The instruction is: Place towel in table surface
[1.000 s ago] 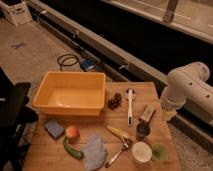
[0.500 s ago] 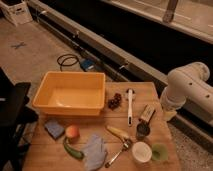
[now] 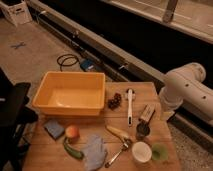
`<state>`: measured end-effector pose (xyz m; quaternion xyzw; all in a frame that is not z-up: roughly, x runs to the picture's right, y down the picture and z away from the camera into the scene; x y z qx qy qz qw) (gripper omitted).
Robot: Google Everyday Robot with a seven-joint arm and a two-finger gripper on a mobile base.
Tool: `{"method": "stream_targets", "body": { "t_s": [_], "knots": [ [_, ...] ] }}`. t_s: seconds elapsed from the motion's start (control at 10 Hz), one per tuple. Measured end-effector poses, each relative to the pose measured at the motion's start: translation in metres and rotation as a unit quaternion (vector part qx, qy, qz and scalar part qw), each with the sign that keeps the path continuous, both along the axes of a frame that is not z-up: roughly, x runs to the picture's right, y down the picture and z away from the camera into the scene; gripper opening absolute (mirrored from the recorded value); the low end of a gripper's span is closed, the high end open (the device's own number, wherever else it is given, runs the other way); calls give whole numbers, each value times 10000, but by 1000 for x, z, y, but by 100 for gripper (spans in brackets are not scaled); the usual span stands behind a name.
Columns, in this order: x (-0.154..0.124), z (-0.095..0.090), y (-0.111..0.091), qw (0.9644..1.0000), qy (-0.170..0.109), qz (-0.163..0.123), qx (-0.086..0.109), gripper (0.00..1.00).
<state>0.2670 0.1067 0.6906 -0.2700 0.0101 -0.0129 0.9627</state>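
Though I can't tell about the claw (spread or not), the wrinkly grey-blue towel lies on the desk.

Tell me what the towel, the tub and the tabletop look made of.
Towel: soft grey-blue cloth, matte, wrinkled folds.
Tub: yellow plastic, likely, smooth with slight sheen.
Tabletop: light wood, plank seams, matte.
Gripper: high at the table's right edge, apart from the towel.
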Motion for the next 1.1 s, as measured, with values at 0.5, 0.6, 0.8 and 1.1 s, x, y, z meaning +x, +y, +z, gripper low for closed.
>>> {"method": "stream_targets", "body": {
  "t_s": [0.5, 0.6, 0.8, 1.1],
  "knots": [
    [-108, 20, 4, 9928, -1140, -326, -167, 65],
    [-127, 23, 5, 9897, -1363, -379, -219, 65],
    [-173, 28, 11, 9778, -1992, -486, -430, 65],
    [-185, 27, 17, 9729, -2181, -537, -543, 65]
  ]
}}
